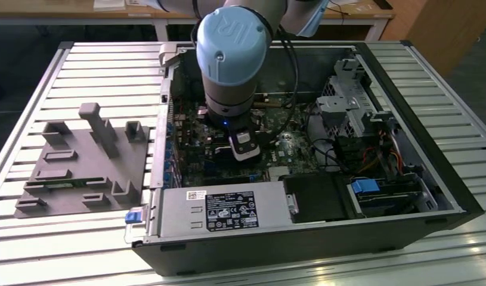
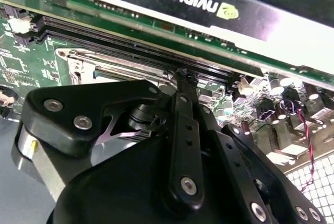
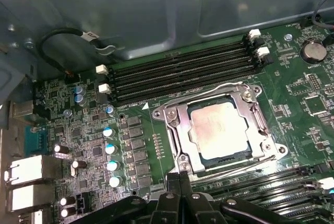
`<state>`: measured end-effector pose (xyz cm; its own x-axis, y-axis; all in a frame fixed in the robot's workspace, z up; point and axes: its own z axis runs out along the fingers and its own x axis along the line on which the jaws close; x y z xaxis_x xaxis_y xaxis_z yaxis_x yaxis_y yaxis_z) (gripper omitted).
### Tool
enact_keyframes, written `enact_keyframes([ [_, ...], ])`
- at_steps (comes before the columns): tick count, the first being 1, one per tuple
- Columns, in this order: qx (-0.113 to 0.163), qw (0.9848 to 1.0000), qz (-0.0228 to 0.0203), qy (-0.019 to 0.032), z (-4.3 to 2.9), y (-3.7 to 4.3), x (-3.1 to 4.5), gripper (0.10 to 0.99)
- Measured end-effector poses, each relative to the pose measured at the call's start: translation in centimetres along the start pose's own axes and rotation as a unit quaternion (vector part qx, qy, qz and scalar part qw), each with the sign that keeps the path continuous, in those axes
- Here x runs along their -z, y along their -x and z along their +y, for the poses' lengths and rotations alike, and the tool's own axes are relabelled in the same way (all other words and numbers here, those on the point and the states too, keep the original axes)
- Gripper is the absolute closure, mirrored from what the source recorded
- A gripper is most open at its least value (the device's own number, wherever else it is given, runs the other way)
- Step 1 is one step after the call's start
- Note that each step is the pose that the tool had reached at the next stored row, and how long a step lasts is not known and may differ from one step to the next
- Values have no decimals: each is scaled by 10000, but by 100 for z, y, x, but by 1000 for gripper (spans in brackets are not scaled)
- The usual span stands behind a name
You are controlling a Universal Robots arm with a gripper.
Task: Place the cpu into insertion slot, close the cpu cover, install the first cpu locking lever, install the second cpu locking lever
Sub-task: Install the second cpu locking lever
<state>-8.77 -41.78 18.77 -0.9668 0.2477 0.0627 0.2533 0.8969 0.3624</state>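
Both gripper (image 3: 180,174) fingers meet closed, holding nothing, at the cpu cover (image 3: 222,125) edge.

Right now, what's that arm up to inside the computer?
A robot arm is reaching down into an open computer case and working on the green motherboard. Its gripper sits at the edge of the insertion slot. In the first wrist view the cpu already lies in that slot, and the cpu cover is folded down around it, with thin wire levers running along its sides. The gripper holds nothing that I can see.
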Motion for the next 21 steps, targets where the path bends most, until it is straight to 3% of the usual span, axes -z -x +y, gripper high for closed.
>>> enact_keyframes([
  [7,0,10000,1,5,13,-4,-11,984],
  [21,5,9999,-40,-151,89,-59,-48,984],
])
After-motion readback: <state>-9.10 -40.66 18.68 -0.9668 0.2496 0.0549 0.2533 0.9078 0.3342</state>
